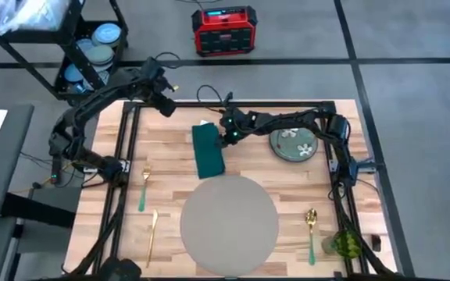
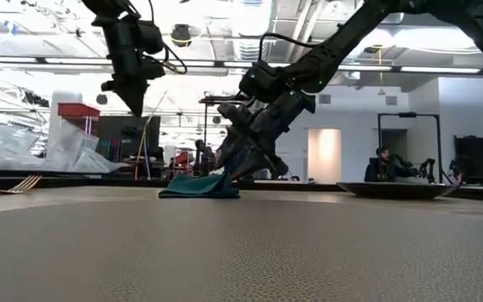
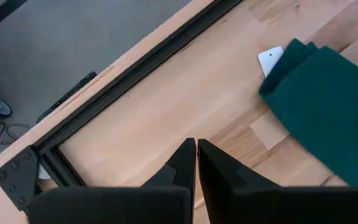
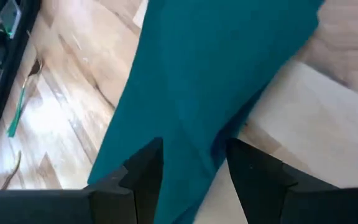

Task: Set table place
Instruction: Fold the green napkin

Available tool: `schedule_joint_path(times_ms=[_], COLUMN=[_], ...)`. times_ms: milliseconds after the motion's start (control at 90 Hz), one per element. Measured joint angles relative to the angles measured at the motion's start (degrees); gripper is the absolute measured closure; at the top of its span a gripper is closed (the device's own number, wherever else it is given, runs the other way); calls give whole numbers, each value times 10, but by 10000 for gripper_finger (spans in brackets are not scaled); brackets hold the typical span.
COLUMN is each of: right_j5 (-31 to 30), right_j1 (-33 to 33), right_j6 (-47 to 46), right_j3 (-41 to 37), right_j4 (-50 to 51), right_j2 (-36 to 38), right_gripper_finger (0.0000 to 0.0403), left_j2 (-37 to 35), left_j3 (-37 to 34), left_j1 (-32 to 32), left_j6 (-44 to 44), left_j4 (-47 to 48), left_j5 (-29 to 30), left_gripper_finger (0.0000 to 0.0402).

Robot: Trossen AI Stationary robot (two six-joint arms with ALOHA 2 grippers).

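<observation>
The round grey placemat lies on the wooden table near its front edge. A dark green napkin lies just beyond it, with a white tag under its far end. My right gripper is down at the napkin's right edge and open over it. My left gripper hangs shut and empty, raised over the table's far left part. My right gripper has the napkin's right long edge between its two parted fingers, which slant down from the table's right side. That edge is raised a little, while the rest of the napkin lies on the table.
A flowered plate sits at the far right. A fork and a knife lie left of the placemat; a spoon and a green glass are at its right. A black cart with dishes stands beyond the far left corner.
</observation>
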State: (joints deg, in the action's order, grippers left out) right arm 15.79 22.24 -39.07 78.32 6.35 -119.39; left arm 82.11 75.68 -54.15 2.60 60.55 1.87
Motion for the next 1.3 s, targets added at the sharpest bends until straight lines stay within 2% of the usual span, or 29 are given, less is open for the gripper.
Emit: schedule_joint_path(times_ms=[289, 522, 622, 833, 1122, 1222, 1300], right_j5=[-10, 25, 32, 38, 49, 45, 17], right_j1=[-4, -15, -16, -13, -12, -11, -10], right_j6=[-7, -36, -35, 5, 48, 84, 114], right_j3=[0, 12, 25, 62, 100, 115, 123], right_j4=[-11, -24, -15, 43, 139, 201, 254], right_j2=[-7, -43, -46, -41, -21, 12, 48], right_gripper_finger=[239, 243, 273, 391, 402, 402, 403], left_j2=[0, 0, 0, 0, 0, 0, 0], left_j3=[0, 0, 0, 0, 0, 0, 0], left_j1=[0, -2, -4, -4, -5, -7, -8], left_j6=[22, 24, 28, 27, 28, 28, 28], left_j4=[-1, -1, -1, -14, -22, -23, -25], left_j5=[0, 1, 1, 1, 1, 0, 0], left_gripper_finger=[402, 402, 402, 402, 402, 402, 402])
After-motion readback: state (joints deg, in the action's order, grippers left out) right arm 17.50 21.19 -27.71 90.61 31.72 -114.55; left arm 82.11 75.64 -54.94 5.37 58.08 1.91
